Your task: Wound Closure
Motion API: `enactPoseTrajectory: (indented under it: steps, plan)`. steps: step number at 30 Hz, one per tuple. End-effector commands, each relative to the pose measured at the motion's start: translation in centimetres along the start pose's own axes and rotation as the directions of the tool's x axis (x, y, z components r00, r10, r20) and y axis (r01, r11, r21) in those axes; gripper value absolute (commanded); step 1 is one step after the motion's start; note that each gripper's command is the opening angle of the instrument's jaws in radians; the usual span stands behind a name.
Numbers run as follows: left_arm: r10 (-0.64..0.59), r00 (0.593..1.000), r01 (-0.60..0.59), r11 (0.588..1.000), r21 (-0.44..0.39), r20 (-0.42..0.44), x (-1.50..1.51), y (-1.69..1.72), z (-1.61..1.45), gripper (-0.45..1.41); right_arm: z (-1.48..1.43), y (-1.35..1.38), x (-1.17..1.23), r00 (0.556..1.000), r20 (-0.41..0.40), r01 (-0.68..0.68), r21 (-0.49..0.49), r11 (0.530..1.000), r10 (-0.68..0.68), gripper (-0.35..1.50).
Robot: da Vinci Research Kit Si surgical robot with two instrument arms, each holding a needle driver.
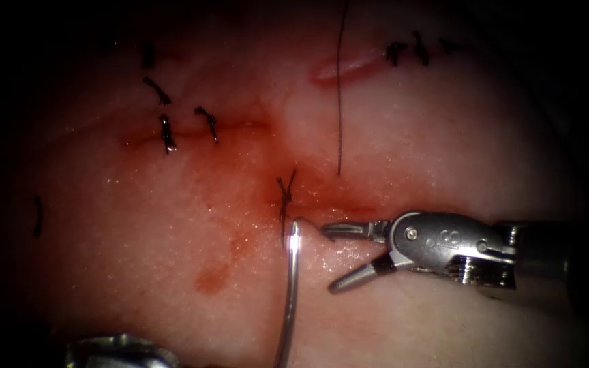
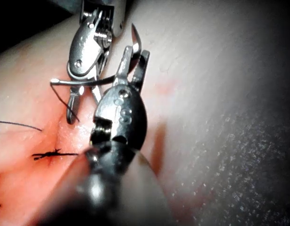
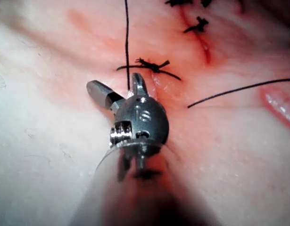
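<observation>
**stitchfan:** Trying to work out who has the needle (image 1: 291, 286) here. Any idea?

**benchrat:** Pinched in the left tool (image 2: 134, 55), going by the left wrist view. Gripped close to the pointed end, jaws clamped together on it, with the tip poking free just past them. Not in the tissue (image 1: 458, 136) anywhere, as far as can be seen. Bare steel along the whole curve.

**stitchfan:** Probably a sensible hold, then. Leaves the long back part of the curve free to get at. And the right tool (image 1: 328, 260)?

**benchrat:** Jaws spread wide, gripping nothing. Sitting just to the right of the needle's tail end, upper jaw nearly touching the short bit of thread (image 2: 64, 101) that comes off it. Looks placed for reaching either one, but only guessing there.

**stitchfan:** Where does that put everything against the cut (image 1: 349, 206)?

**benchrat:** Tail end right beside the knotted stitch (image 1: 285, 194), a touch to its right, on the viewer's side of the cut line. From there, down along the needle and out of the endoscope view toward the left tool. Also a loose strand (image 1: 340, 102) running from further back and ending at the tissue, right of that stitch. Older stitches (image 1: 166, 133) well off to the left. Some red fluid (image 1: 213, 276) smeared around too, so possibly a slippery spot to work.
</observation>
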Motion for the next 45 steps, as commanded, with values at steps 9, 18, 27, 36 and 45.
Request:
enactPoseTrajectory:
  steps: [9, 18, 27, 36, 45]
  plan:
    - [0.047, 0.998, -0.05, 0.997, 0.066, 0.047, 0.06, -0.07, -0.04, -0.45, 0.22, 0.01, -0.14, 0.996, 0.083, 0.017, -0.021, 1.0, -0.015, 0.76]
    - [0.074, 0.997, -0.077, 0.994, 0.082, 0.039, 0.1, -0.09, -0.07, -0.45, 0.29, -0.04, -0.19, 0.997, 0.08, 0.024, -0.002, 1.0, -0.024, 0.12]
    - [0.073, 0.996, -0.079, 0.989, 0.125, 0.054, 0.06, -0.17, -0.18, -0.45, 0.14, -0.17, -0.23, 0.968, 0.155, -0.177, -0.126, 0.976, 0.196, -0.35]
    - [0.077, 0.996, -0.085, 0.98, 0.182, 0.053, -0.26, -0.15, -0.2, -0.45, 0.11, -0.71, 0.14, 0.94, 0.155, -0.295, -0.07, 0.953, 0.303, -0.35]
    - [0.039, 0.996, -0.057, 0.967, 0.248, 0.077, -0.76, -0.42, -0.39, -0.45, 0.02, -1.53, 0.87, 0.957, 0.132, -0.257, -0.017, 0.966, 0.257, -0.35]
